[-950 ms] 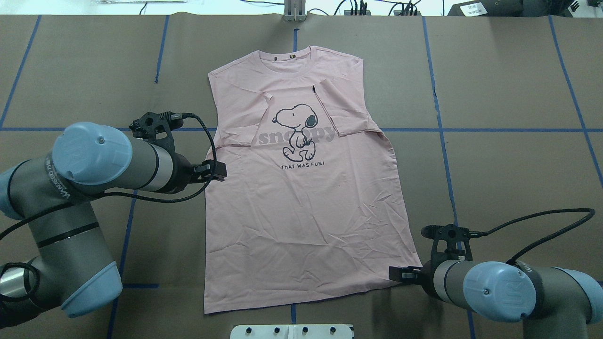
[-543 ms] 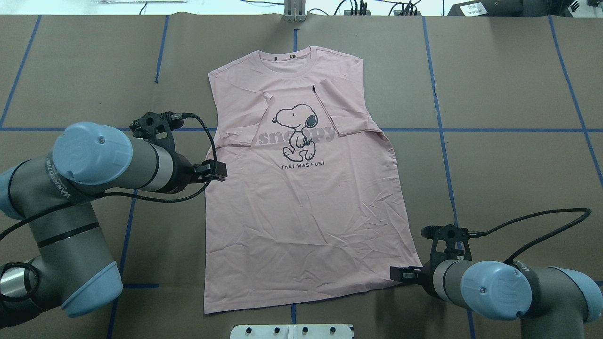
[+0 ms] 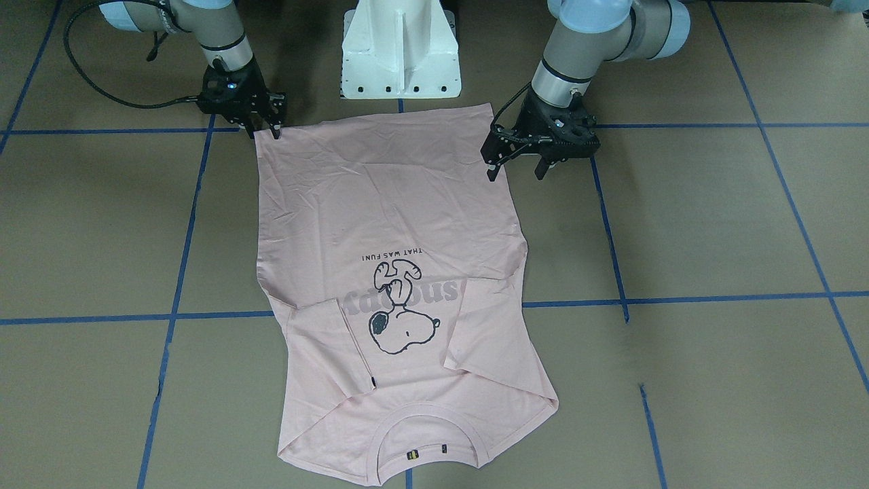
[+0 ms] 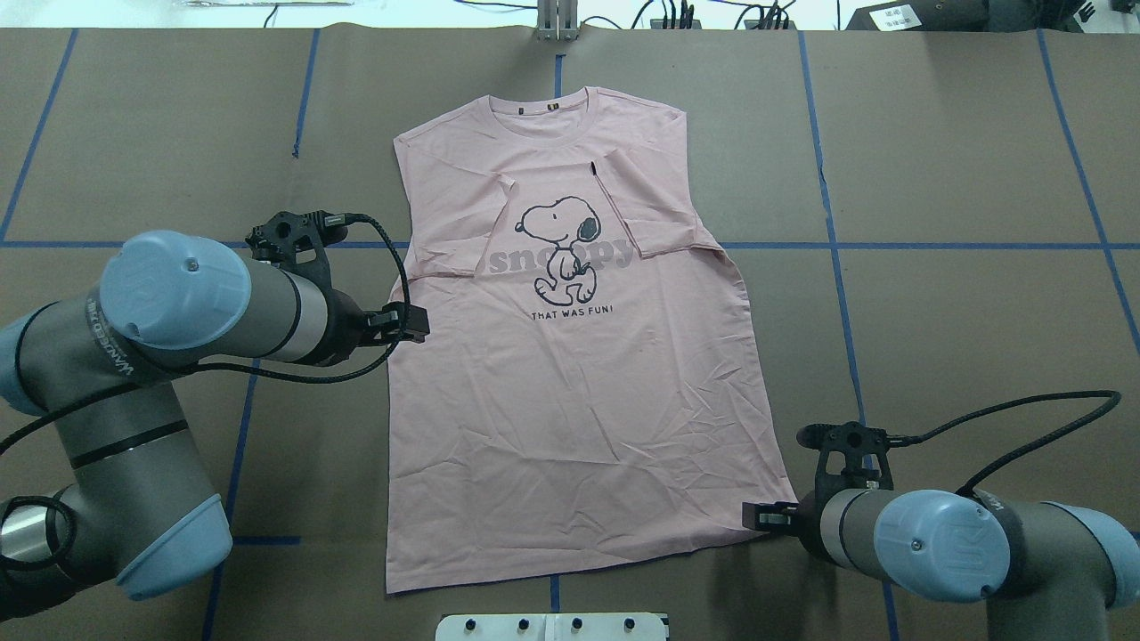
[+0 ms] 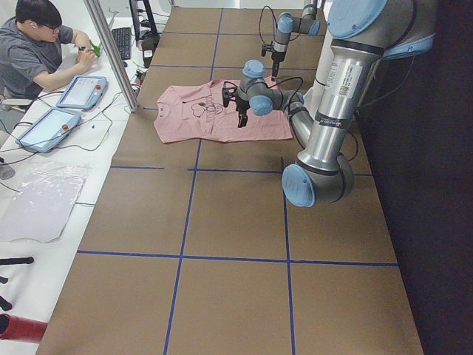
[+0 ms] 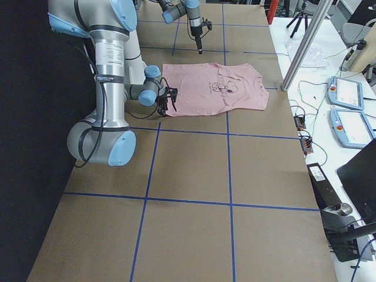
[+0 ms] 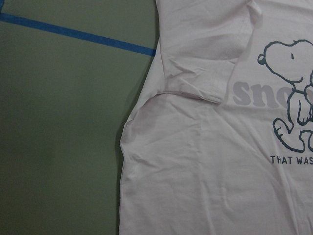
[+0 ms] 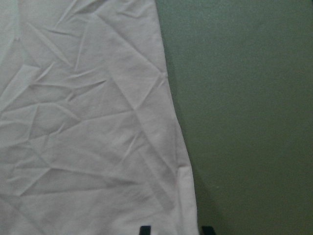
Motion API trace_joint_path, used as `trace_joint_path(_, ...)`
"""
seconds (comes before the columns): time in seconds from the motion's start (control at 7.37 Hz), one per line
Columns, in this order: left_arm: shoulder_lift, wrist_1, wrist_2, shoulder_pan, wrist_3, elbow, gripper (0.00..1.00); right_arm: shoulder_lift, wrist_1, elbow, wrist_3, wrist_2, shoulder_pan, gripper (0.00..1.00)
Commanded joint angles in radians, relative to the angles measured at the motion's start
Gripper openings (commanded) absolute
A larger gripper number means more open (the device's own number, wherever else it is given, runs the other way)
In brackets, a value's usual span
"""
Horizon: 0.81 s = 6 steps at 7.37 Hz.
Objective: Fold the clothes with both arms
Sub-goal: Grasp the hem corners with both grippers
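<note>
Begin on the robot's left. The left end effector (image 3: 516,172) hangs released. Its two black fingers are spread wide at the T-shirt's (image 4: 579,401) left side edge, just below the left sleeve (image 4: 459,223). One fingertip is at the fabric's border, the other over bare surface (image 4: 935,312). The tips do not touch the cloth. Behind it, the left arm (image 4: 267,312) is a grey metal tube ending in a smooth light-blue cap (image 4: 174,289).

The T-shirt lies face up in the middle of the surface. Its collar (image 4: 550,114), a ribbed curved band, points toward the far edge. Its straight hem lies toward the near edge, by the white pedestal (image 3: 400,47). The cloth is soft pale pink knit, finely creased over the lower half and flatter at the chest. Both short sleeves are folded inward as angled flaps that stop beside the grey lettering (image 4: 561,258). The right sleeve (image 4: 655,209) bears a small black tag (image 4: 592,166). A black-outlined cartoon dog (image 4: 559,242) strides across the chest above a row of small dark capitals. The surface looks matt, brown and paper-like, crossed by blue tape lines (image 4: 833,245).

On the right, the right end effector (image 3: 267,133) is at the hem's right corner. Its fingers are slightly apart, unclenched, and the crumpled fabric edge runs between them.
</note>
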Motion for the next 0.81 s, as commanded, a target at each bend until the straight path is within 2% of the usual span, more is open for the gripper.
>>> trace_joint_path(0.0, -0.002, 0.0, 0.0, 0.0, 0.0, 0.0, 1.0, -0.002, 0.0, 0.004, 0.0, 0.007, 0.004, 0.17)
trace_joint_path(0.27, 0.0, 0.0, 0.0, 0.0, 0.0, 0.0, 1.0, -0.01, 0.002, 0.019, 0.002, 0.004, 0.02, 0.0)
trace_joint_path(0.54, 0.017, 0.0, 0.0, 0.012, -0.023, -0.005, 1.0, -0.007, 0.002, 0.041, 0.008, -0.011, 0.027, 0.0)
trace_joint_path(0.68, 0.059, -0.009, 0.003, 0.076, -0.116, -0.032, 1.0, -0.008, 0.002, 0.041, 0.008, -0.011, 0.033, 0.0)
